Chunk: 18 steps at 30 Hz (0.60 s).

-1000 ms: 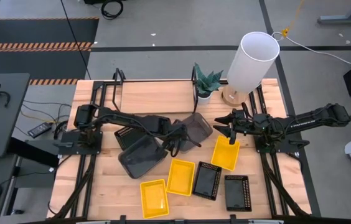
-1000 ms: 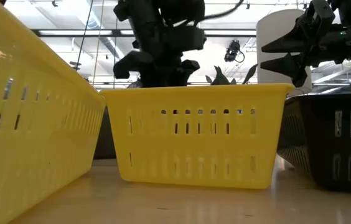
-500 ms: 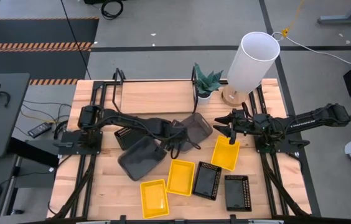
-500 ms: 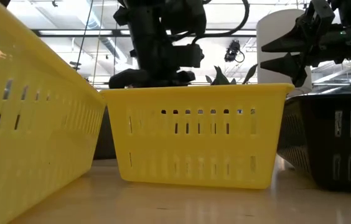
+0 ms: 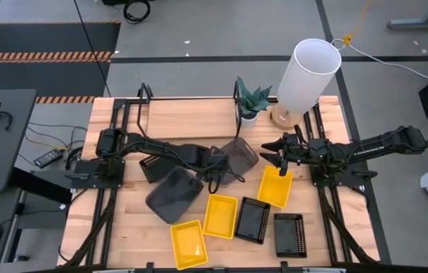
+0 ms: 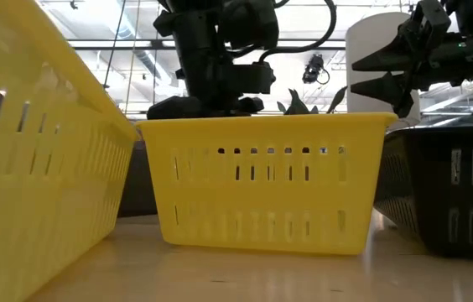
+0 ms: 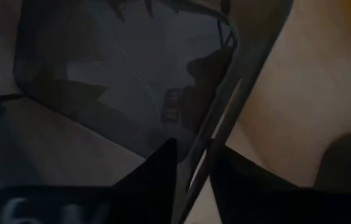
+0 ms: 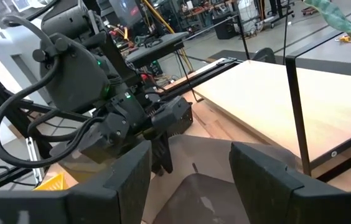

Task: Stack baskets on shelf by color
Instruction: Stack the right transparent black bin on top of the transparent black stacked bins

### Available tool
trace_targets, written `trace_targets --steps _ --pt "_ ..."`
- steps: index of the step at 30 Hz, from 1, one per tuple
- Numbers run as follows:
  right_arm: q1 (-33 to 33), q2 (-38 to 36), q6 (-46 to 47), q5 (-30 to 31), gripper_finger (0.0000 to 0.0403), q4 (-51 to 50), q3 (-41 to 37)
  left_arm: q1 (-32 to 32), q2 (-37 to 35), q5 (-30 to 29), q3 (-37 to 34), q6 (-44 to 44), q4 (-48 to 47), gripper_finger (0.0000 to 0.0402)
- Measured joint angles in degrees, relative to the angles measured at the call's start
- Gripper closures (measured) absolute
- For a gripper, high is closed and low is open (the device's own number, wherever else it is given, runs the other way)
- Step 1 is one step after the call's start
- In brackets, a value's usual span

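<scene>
— Fingers (image 7: 157,171) of the left gripper (image 7: 191,168) stand one on each side of the rim of a grey basket (image 5: 233,158), with only a narrow gap between them. They are still closing on that rim, so I judge it is not gripped yet

— Where is this basket?

— On the tabletop (image 5: 127,220), near the middle, just in front of the shelf (image 5: 191,117), with a second grey basket (image 5: 173,189) close by on the left arm's side. The shelf itself carries no basket yet, as far as I can see

— Why take it by the rim?

— I think because the wall is thin and the tray is shallow; a pinch on the edge lets the arm lift it and carry it to the shelf

— And the right gripper (image 5: 278,156)?

— It hovers above the end of a yellow basket (image 5: 275,186), its fingers (image 8: 119,180) spread well apart and holding nothing. It seems to wait for its turn

— The others?

— Two more yellow baskets (image 5: 219,215) and two black baskets (image 5: 252,220) lie nearer the front edge, side by side, and another black basket (image 5: 150,167) lies under the left arm. A plant (image 5: 250,102) and a white cylinder (image 5: 305,76) stand at the far side
</scene>
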Motion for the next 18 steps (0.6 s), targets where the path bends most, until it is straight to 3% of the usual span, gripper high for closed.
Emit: trace_targets --steps 6,18 --pt "0.00 0.00 0.00 0.00 0.0182 0.03 0.00 -0.63 0.00 0.07 0.00 0.15 -1.24 0.0392" --pt "0.00 0.00 0.00 -0.02 0.0182 0.03 0.00 -2.43 -0.33 -2.02 3.77 -0.31 -8.18 0.0396"
